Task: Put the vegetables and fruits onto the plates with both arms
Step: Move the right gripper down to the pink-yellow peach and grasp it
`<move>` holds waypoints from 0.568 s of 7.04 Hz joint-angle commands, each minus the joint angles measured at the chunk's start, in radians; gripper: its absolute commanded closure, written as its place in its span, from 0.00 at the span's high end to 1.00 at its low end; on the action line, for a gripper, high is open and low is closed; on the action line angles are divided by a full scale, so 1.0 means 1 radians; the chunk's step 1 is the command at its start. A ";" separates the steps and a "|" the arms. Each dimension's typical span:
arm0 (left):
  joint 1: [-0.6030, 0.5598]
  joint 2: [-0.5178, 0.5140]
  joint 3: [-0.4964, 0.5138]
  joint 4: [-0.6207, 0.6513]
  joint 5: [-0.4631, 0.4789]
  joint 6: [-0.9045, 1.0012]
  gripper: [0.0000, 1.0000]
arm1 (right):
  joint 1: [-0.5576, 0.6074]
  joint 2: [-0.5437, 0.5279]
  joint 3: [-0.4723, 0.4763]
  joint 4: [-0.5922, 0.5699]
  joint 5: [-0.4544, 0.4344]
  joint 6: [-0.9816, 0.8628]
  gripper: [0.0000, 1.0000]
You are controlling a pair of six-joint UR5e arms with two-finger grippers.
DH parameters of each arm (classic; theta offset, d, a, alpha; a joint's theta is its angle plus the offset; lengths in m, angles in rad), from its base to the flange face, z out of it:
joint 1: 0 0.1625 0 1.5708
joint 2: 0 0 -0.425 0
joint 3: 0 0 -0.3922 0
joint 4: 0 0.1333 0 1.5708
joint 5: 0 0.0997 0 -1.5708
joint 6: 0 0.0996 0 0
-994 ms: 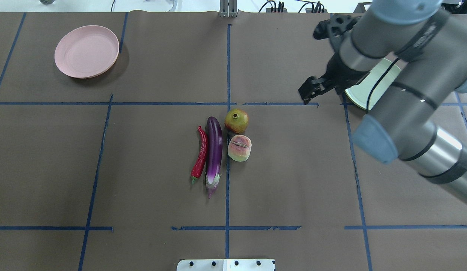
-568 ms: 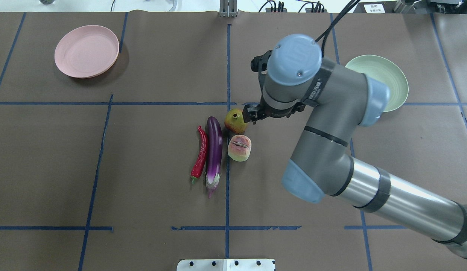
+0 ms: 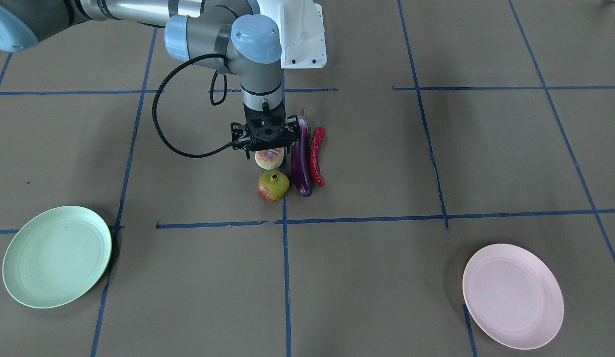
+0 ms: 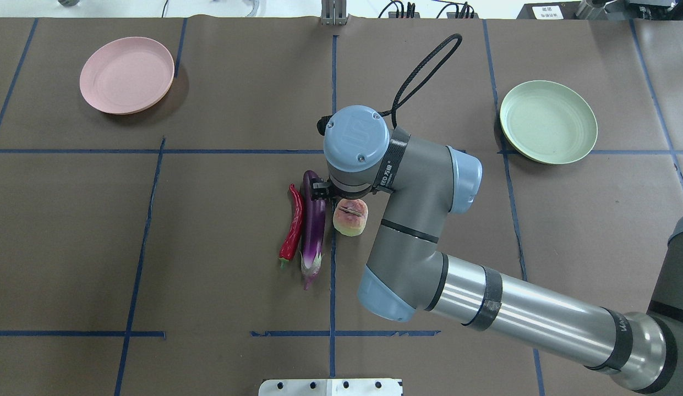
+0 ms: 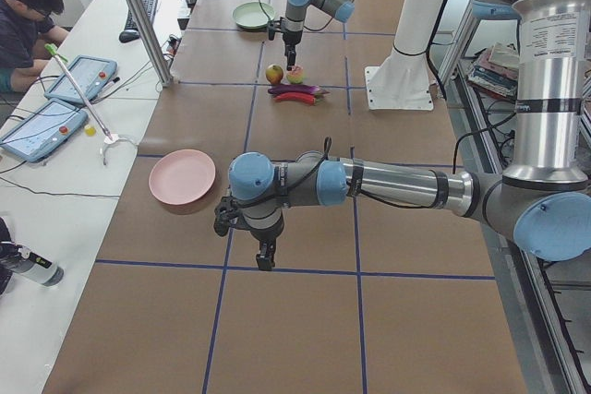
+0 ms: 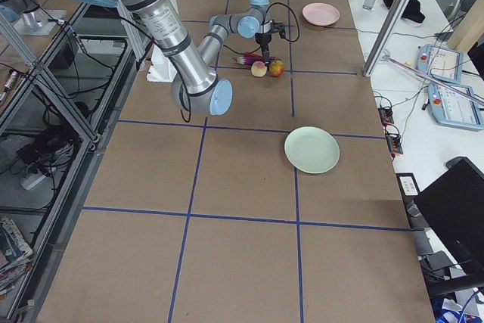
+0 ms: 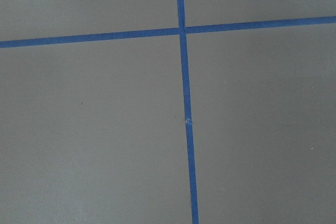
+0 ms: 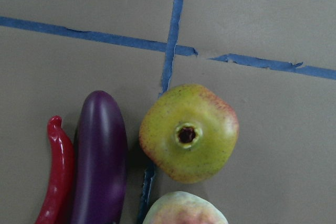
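The pale pink plate [image 4: 126, 74] sits far left on the brown table [image 4: 209, 247], on the side away from the robot. The side view shows the left gripper [image 5: 263, 260] hanging fingers-down near that plate. How far it is spread I cannot tell, and nothing shows in it.

Near the middle lies the red chili pepper [image 4: 293, 223], slim, glossy and gently curved. It lies just beside the long shiny purple eggplant [image 4: 313, 220], whose pale stem end points toward the robot.

Just right of the eggplant, across a blue tape line [image 4: 332, 297], rests the round pinkish-cream peach [image 4: 350, 217], with a dark slit across its top. Just beyond it stands the pomegranate [image 3: 273, 186], yellow-green with a red blush and its small crown facing up.

The right gripper [image 3: 268, 150] hangs over these two fruits with its jaws spread wide, holding nothing.

Far right lies the pale mint green plate [image 4: 547, 122].
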 commanded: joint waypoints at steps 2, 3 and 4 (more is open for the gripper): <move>0.001 0.002 -0.001 0.000 -0.002 0.000 1.00 | -0.034 0.001 -0.054 0.003 -0.010 0.001 1.00; 0.001 0.002 0.001 0.000 -0.002 0.000 1.00 | -0.044 -0.005 -0.066 0.003 -0.010 -0.001 1.00; 0.001 0.002 -0.001 0.000 -0.002 0.000 1.00 | -0.044 -0.001 -0.075 0.003 -0.008 -0.007 0.89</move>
